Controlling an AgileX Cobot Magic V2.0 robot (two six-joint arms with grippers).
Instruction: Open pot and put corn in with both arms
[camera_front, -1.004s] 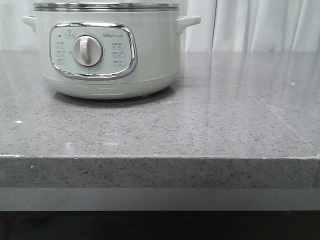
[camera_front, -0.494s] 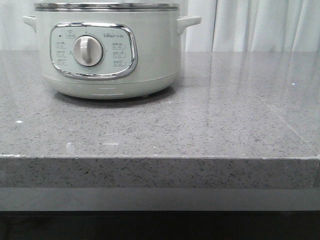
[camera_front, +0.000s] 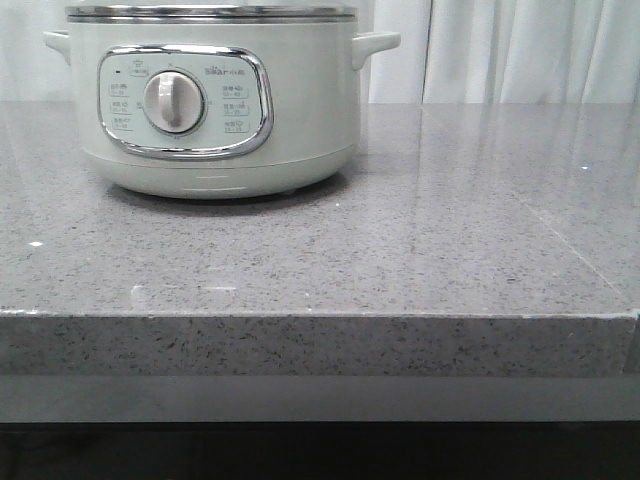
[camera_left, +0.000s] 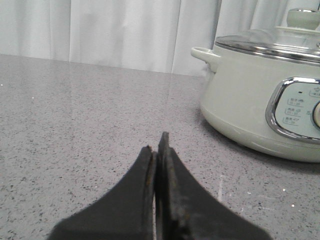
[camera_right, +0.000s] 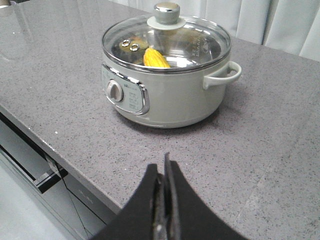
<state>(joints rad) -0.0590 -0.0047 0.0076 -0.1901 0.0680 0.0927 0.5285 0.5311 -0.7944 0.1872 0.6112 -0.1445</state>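
Observation:
The pale grey-green pot (camera_front: 220, 110) stands at the back left of the grey stone counter, dial facing me. In the right wrist view the pot (camera_right: 165, 95) has its glass lid with a round knob (camera_right: 166, 12) on, and the yellow corn (camera_right: 156, 58) lies inside under the glass. My left gripper (camera_left: 156, 145) is shut and empty, low over the counter to the left of the pot (camera_left: 265, 105). My right gripper (camera_right: 162, 167) is shut and empty, above the counter's front edge, well short of the pot. Neither gripper shows in the front view.
The counter's front edge (camera_front: 320, 315) runs across the front view, with a dark drop below. White curtains (camera_front: 520, 50) hang behind the counter. In the right wrist view a pale grey surface (camera_right: 45, 175) lies below the counter edge.
The front view has shifted very slightly; the pot sits a touch further left in the picture. Nothing else has moved but my left gripper, which has come down, shifted sideways and turned.

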